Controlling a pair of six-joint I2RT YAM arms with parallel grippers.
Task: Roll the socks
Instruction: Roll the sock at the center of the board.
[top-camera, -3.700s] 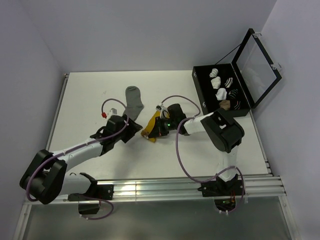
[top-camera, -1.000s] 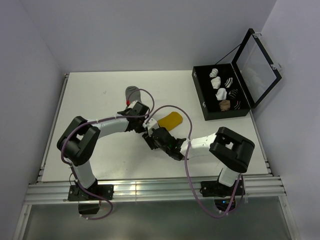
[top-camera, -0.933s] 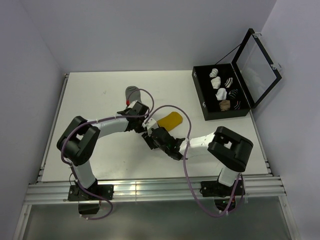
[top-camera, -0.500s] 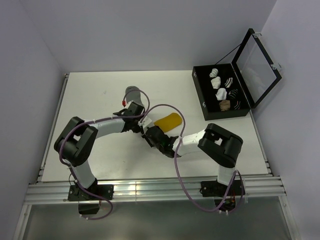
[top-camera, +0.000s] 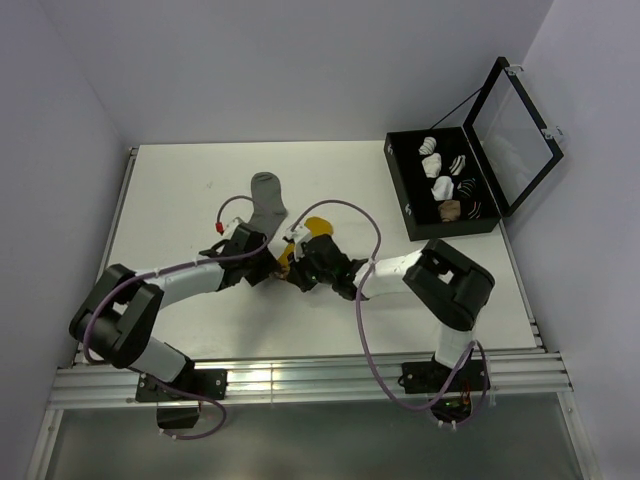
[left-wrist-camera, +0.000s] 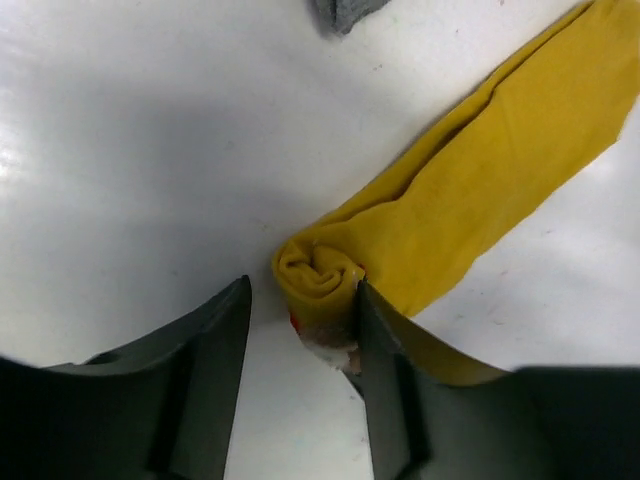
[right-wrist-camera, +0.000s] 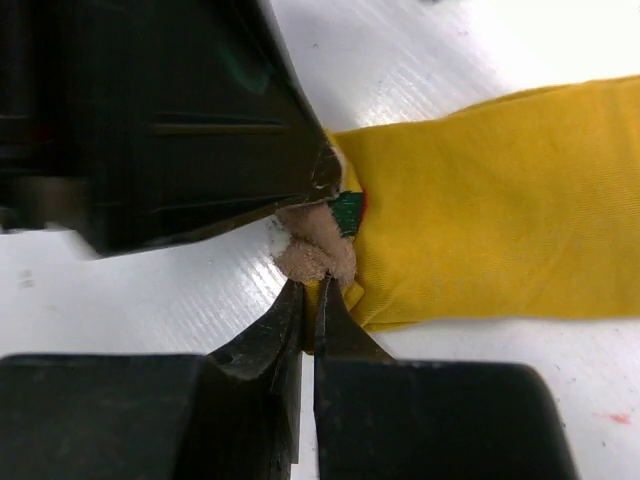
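The mustard-yellow sock (left-wrist-camera: 500, 150) lies flat on the white table, its near end wound into a small roll (left-wrist-camera: 318, 275). My left gripper (left-wrist-camera: 300, 340) is open around that roll; the right finger (left-wrist-camera: 390, 380) touches it and the left finger stands clear. From the other side, my right gripper (right-wrist-camera: 310, 310) is shut on the yellow sock (right-wrist-camera: 480, 220) at the edge by its beige toe patch (right-wrist-camera: 315, 250). In the top view both grippers, left (top-camera: 270, 262) and right (top-camera: 298, 272), meet at the yellow sock (top-camera: 318, 222). The grey sock (top-camera: 268, 195) lies flat just behind them.
A black box (top-camera: 400, 190) with its lid (top-camera: 515, 120) raised stands at the back right, holding white, striped and tan sock bundles. Purple cables loop above both arms. The table's metal rail (top-camera: 320, 375) runs along the near edge.
My left arm has moved down and its jaws have closed partway around the roll. My right gripper has shifted a little, still shut on the sock's end. The grey sock now shows more.
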